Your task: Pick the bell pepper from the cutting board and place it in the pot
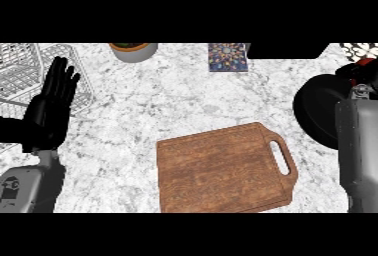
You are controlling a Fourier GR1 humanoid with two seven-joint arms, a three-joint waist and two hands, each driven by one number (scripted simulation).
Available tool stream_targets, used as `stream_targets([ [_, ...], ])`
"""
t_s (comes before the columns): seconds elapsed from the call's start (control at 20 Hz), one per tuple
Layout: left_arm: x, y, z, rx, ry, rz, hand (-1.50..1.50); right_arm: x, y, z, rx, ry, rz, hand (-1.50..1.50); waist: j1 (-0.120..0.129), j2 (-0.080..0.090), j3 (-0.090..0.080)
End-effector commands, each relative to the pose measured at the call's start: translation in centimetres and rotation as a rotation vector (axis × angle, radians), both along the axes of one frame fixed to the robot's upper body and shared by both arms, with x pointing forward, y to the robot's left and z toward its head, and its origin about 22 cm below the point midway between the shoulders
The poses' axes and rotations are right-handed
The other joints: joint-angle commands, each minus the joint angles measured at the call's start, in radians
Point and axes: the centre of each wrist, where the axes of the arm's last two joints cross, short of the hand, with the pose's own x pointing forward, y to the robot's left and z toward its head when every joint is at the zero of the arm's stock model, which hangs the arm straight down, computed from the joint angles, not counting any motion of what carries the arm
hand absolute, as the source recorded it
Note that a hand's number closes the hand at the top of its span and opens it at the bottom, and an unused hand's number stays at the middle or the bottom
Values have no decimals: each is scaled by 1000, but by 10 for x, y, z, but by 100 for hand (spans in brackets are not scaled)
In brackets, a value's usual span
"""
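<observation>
The wooden cutting board [221, 170] lies at the lower middle of the counter with nothing on it. At the right edge sits the black pot [316, 111], partly hidden by my right forearm. My right hand [351, 74] is over the pot's far side, its fingers curled round a small red thing, the bell pepper [367, 62], of which only a sliver shows. My left hand [52, 102] rests open at the left, fingers up, away from both board and pot.
A white wire basket [21, 70] stands at the back left, just behind my left hand. Along the back edge are a grey plant pot [134, 51], a patterned tile [227, 56] and a dark object [288, 50].
</observation>
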Motion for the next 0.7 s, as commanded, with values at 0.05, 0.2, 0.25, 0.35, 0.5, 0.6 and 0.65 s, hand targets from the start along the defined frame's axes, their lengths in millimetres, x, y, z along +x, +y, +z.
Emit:
stream_targets([
  [0.05, 18, 5, 6, 3, -12, 1, 0, -19, -39, -20, 36, 0, -59, 150, 4, 4, 0],
  [0.2, 1, -4, -12, 14, 6, -3, 0, -19, -70, -39, 129, 48, -81, 150, 10, 5, 0],
  [0.25, 9, -8, -4, 2, -9, -11, 0, -18, -43, -57, 158, 110, -80, 150, 8, 5, 0],
  [0.35, 2, -8, 7, -12, -19, -29, 0, -14, -64, -52, 294, -7, -78, 150, 18, 6, 1],
  [0.5, -2, -6, -9, -7, -12, -1, 0, -15, -63, -50, 423, -78, -33, -150, 15, 5, 1],
  [0.6, -2, 0, 13, -2, -19, -31, 0, -13, -70, -74, 434, -74, 17, -150, 24, 6, 1],
  [0.65, -15, 6, -10, 9, -7, -12, 0, -22, -78, -78, 432, -53, 65, -150, 18, 4, 1],
])
